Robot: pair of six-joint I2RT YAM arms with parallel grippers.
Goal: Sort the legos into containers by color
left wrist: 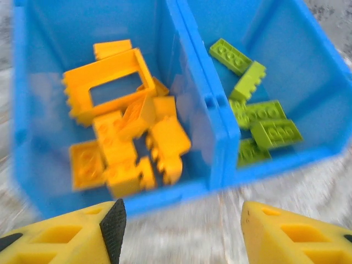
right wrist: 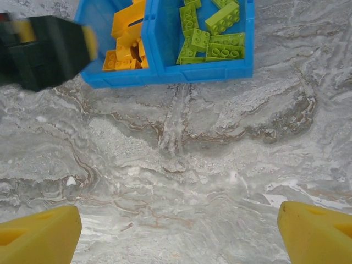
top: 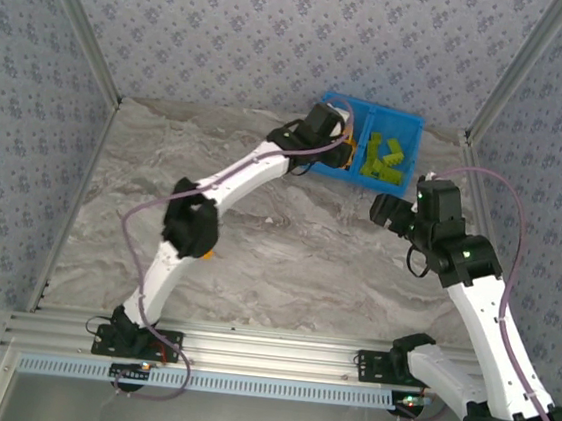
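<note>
- left gripper (left wrist: 181, 231): yellow fingers nearest the lens, spread apart, nothing between them. It hangs over the blue bin (left wrist: 201, 93).
- left compartment (left wrist: 82, 27): holds orange bricks (left wrist: 121, 148) only, in a loose heap. One orange window-frame piece (left wrist: 104, 69) lies tilted on top, toward the far wall.
- right compartment (left wrist: 286, 33): holds lime green bricks (left wrist: 275, 132) only, mostly studs up, bunched toward the near wall and the divider.
- right gripper (right wrist: 176, 236): yellow fingers spread wide and empty, over bare table, well apart from the bin's near wall.
- the bin sits at the far right of the table in the top view, near the back wall.
- table (right wrist: 181, 165): grey-white marble pattern with brownish veins.
- walls (top: 280, 29): blue-grey wallpaper with a small flower print on three sides.
- metal rail (top: 266, 350): runs along the near edge and carries both arm bases.
</note>
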